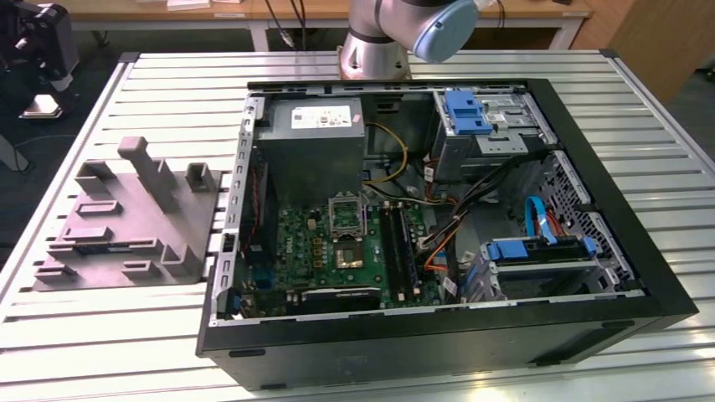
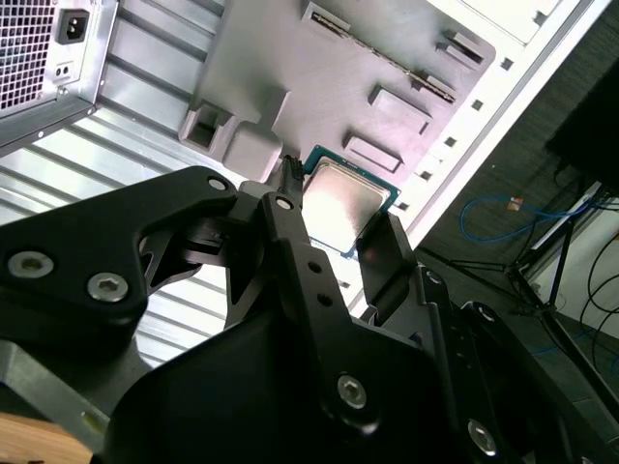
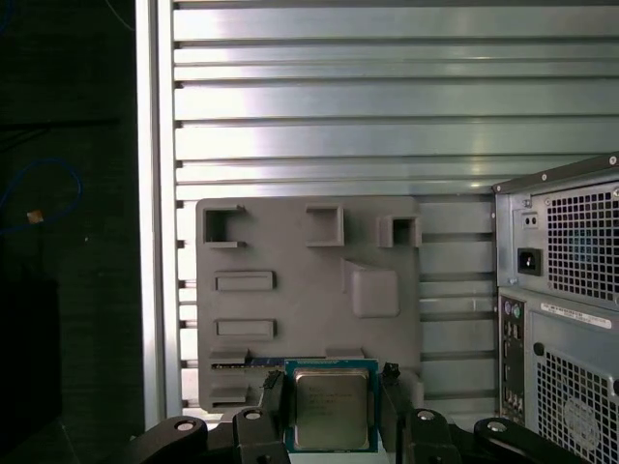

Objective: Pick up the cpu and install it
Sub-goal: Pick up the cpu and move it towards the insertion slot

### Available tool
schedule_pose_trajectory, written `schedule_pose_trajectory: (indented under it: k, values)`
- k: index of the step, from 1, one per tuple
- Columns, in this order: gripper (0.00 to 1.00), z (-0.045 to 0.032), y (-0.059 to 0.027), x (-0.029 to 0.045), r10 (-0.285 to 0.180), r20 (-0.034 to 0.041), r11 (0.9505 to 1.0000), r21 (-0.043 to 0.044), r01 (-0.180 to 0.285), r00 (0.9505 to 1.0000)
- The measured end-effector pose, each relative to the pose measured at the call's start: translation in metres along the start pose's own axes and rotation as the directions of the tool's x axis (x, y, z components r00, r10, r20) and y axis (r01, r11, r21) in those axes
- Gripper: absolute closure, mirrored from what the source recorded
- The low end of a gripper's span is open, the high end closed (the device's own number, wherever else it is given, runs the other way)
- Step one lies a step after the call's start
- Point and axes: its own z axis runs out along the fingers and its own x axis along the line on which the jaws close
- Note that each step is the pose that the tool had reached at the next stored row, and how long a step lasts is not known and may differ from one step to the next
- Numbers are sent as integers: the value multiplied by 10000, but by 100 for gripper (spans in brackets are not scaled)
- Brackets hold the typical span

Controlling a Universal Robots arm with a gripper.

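The cpu [image 1: 43, 105] is a small square chip with a pale metal top and a green rim. It hangs in the air at the exterior view's far left, beyond the table edge and above the level of the grey tray [image 1: 123, 226]. My gripper [image 1: 45, 94] is shut on it. In both wrist views the black fingers [image 3: 274, 398] press on two opposite sides of the cpu [image 3: 332, 411] [image 2: 350, 198], with the tray [image 3: 309, 280] far below. The motherboard's metal-framed socket [image 1: 347, 213] lies inside the open computer case.
The open black computer case [image 1: 447, 335] takes up the table's middle and the exterior view's right, with a grey power supply [image 1: 318, 134], drive bays [image 1: 486, 117] and cables inside. The arm's base [image 1: 380, 42] stands behind the case. The slatted metal table [image 3: 387, 106] surrounds the tray.
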Motion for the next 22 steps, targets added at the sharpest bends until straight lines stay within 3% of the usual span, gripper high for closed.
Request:
schedule_pose_trajectory:
  k: [22]
  values:
    - [53,1,3,-64,-2,0,10000,0,2,10000]
